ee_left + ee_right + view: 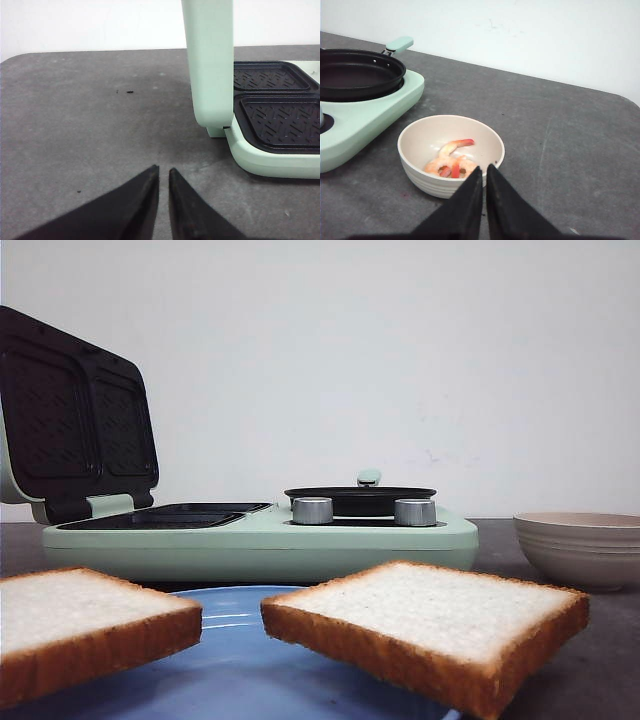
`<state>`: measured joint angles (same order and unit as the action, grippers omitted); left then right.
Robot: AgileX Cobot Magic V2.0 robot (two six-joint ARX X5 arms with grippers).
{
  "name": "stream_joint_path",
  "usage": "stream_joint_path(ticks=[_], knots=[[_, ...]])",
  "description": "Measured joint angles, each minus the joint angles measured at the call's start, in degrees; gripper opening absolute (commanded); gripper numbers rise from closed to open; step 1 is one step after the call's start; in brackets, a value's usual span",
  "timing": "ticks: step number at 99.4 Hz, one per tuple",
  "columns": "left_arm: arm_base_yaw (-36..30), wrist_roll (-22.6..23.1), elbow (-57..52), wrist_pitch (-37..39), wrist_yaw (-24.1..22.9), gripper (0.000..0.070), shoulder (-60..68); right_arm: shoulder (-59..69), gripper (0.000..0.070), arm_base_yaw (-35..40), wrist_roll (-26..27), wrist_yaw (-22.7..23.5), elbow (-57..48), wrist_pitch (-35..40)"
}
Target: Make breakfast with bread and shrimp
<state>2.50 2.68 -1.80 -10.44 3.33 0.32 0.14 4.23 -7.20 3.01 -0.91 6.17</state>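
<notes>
- 2 bread slices lie flat on a blue plate point(235, 665) at the near edge of the front view: left slice point(85, 625) at 8 o'clock, right slice point(430, 625) at 5 o'clock, apart.
- Green breakfast maker point(260, 540) stands behind them, lid point(75, 415) raised, black pan point(360, 500) on its right half.
- Beige bowl point(451, 155), at 3 o'clock in the front view, holds shrimp point(451, 162).
- Left end effector point(163, 182): nearly closed, empty, above bare tabletop point(90, 125).
- Right end effector point(484, 180): nearly closed, empty, at the bowl's rim.
</notes>
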Motion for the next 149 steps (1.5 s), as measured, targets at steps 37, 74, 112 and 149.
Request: stream_joint_path(ticks=[37, 74, 112, 149], knots=[[0.0, 0.0, 0.0, 0.0, 0.0, 0.0, 0.0, 0.0, 0.0004, 0.0, 0.0, 0.0, 0.0, 0.0], [0.0, 0.0, 0.0, 0.0, -0.02, 0.0, 0.0, 0.0, 0.0004, 0.0, 0.0, 0.0, 0.0, 0.0], [0.0, 0.0, 0.0, 0.0, 0.0, 0.0, 0.0, 0.0, 0.0004, 0.0, -0.02, 0.0, 0.0, 0.0], [0.0, -2.78, 0.0, 0.0, 0.0, 0.0, 0.0, 0.0, 0.0004, 0.0, 0.0, 0.0, 0.0, 0.0]])
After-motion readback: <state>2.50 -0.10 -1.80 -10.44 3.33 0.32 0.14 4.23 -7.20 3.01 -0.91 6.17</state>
